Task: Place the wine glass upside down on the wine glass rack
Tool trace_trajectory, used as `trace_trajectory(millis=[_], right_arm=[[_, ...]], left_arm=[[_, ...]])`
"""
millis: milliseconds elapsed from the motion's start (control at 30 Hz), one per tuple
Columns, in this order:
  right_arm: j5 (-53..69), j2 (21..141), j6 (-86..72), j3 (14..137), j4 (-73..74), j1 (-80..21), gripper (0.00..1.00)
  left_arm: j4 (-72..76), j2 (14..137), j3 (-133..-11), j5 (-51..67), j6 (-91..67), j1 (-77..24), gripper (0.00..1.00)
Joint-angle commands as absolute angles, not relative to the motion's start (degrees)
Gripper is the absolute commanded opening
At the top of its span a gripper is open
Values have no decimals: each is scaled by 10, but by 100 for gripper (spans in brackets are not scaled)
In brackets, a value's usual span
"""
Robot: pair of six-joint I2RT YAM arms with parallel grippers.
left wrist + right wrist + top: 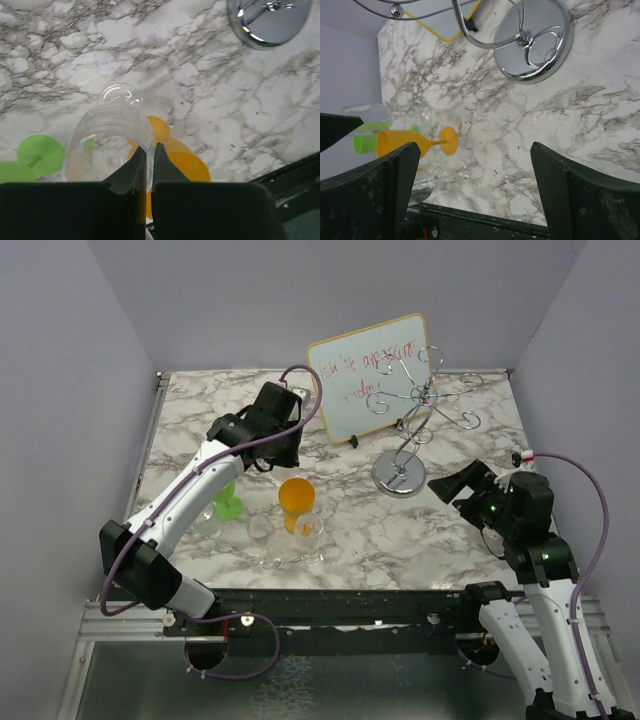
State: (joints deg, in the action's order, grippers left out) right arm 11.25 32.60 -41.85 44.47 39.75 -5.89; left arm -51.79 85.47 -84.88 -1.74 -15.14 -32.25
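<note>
My left gripper (268, 462) (150, 148) is shut on the rim of a clear wine glass (107, 140), one finger inside the bowl and one outside. The glass is upright, with its round foot (119, 95) toward the table. In the right wrist view this glass (375, 114) shows at the left edge. The silver wire wine glass rack (415, 400) stands at the back right on a shiny disc base (398, 478) (270, 22) (535, 42), well to the right of the glass. My right gripper (450, 485) (475, 146) is open and empty, near the rack's base.
An orange glass (296, 495) (182, 162) (402, 142), a green glass (228, 504) (40, 155) and other clear glasses (310, 530) (445, 175) stand close together under my left gripper. A tilted whiteboard (365, 375) with red writing stands behind the rack.
</note>
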Motion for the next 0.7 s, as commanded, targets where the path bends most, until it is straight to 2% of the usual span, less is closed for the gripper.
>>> trace_trajectory(millis=[0, 100, 333, 500, 667], right_arm=[[133, 306, -533, 412, 355, -56, 99], [172, 287, -605, 374, 318, -55, 97], [225, 251, -726, 300, 253, -56, 87], [242, 251, -782, 281, 249, -56, 79], [247, 249, -868, 263, 272, -56, 73]], left_arm=[[-457, 772, -854, 80, -200, -342, 0], [-395, 731, -811, 120, -250, -349, 0], [-213, 674, -677, 146, -374, -390, 0], [-104, 670, -616, 108, -417, -446, 0], [29, 670, -547, 17, -438, -522, 0]])
